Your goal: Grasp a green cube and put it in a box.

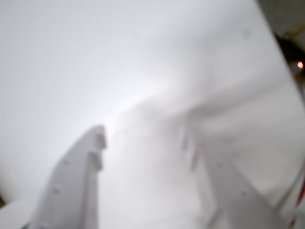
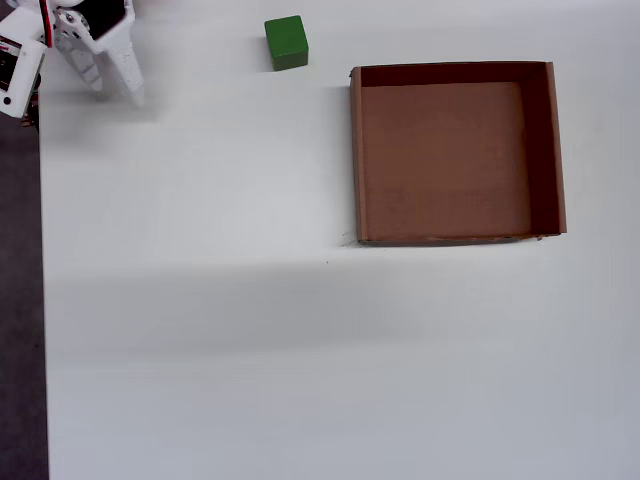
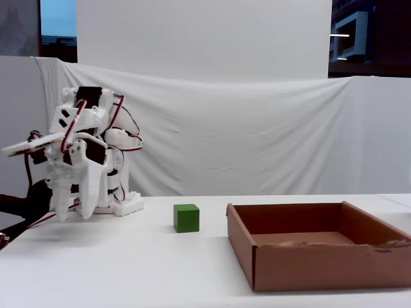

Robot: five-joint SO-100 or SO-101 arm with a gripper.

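The green cube (image 2: 286, 42) sits on the white table near the far edge, a little left of the box; it also shows in the fixed view (image 3: 186, 217). The box (image 2: 356, 150) is an empty brown cardboard tray at the right (image 3: 321, 266). My gripper (image 2: 115, 92) hangs at the table's far left corner, well left of the cube, pointing down (image 3: 72, 215). In the wrist view the gripper (image 1: 145, 143) is open and empty, with only blurred white surface between its fingers. Cube and box are out of the wrist view.
The arm's white base (image 3: 125, 205) stands at the back left of the table. A white cloth backdrop (image 3: 257, 128) hangs behind the table. The table's left edge meets dark floor (image 2: 20, 300).
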